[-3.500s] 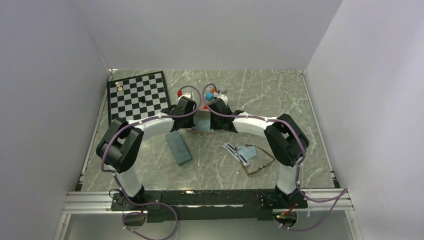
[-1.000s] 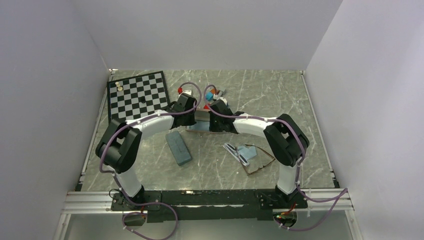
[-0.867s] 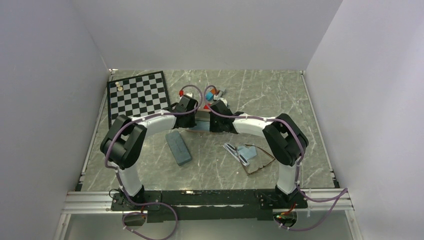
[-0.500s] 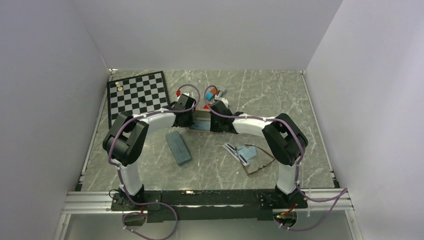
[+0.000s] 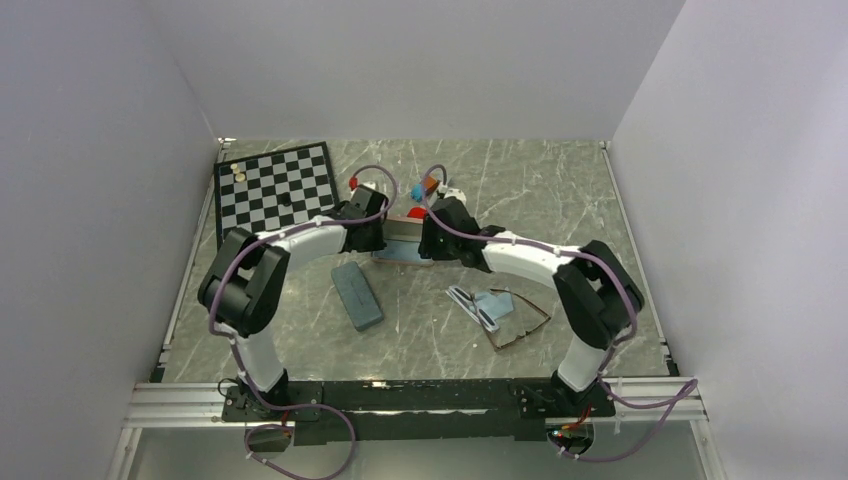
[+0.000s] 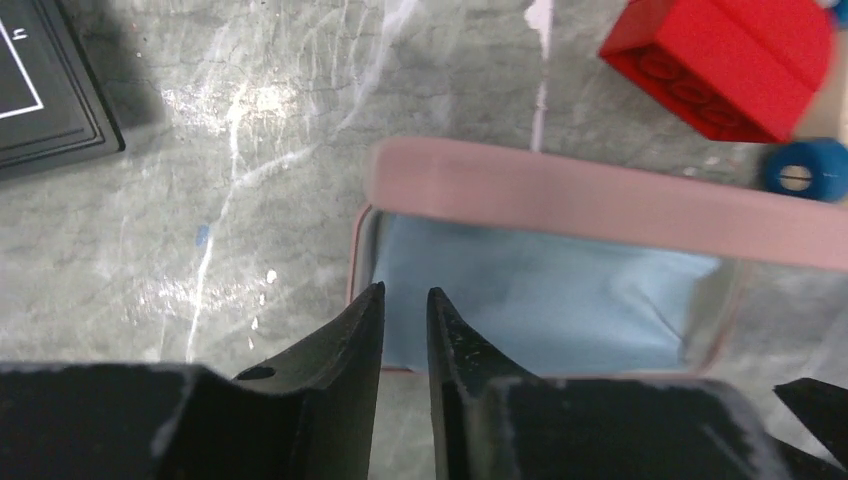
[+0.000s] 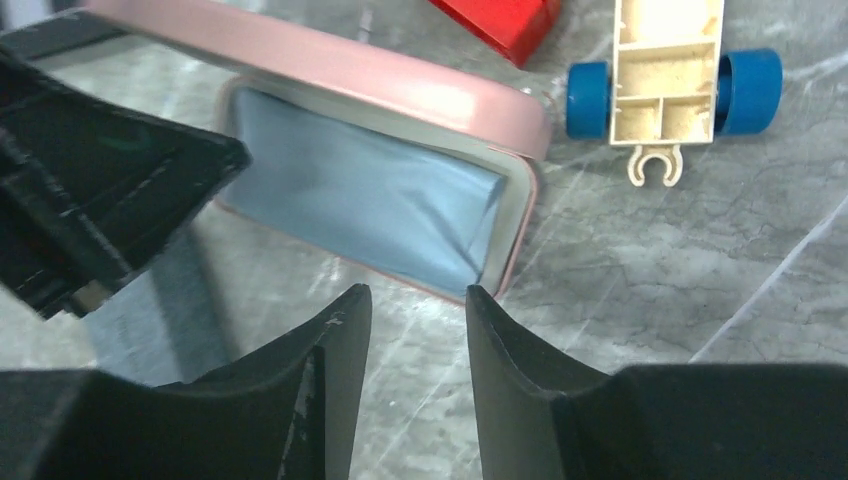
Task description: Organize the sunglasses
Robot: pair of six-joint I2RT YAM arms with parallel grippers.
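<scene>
Right elbow (image 5: pixel 598 296) has swung outward.
Left gripper (image 6: pixel 405 296) barely parted, right gripper (image 7: pixel 410 296) wider, both empty over open pink case (image 6: pixel 600 205).

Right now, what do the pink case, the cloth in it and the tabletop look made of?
Pink case: likely hard plastic, smooth, soft sheen on its lid. Cloth: thin blue fabric, creased. Tabletop: marble-look, grey-green with white veins, glossy glare; maybe laminate.

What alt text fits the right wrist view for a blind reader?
An open pink case with a light blue cloth inside lies on the marble table just beyond the right gripper, whose jaws stand apart and empty. The left arm shows at left; a red block and a blue-wheeled toy axle lie beyond the case.
</scene>
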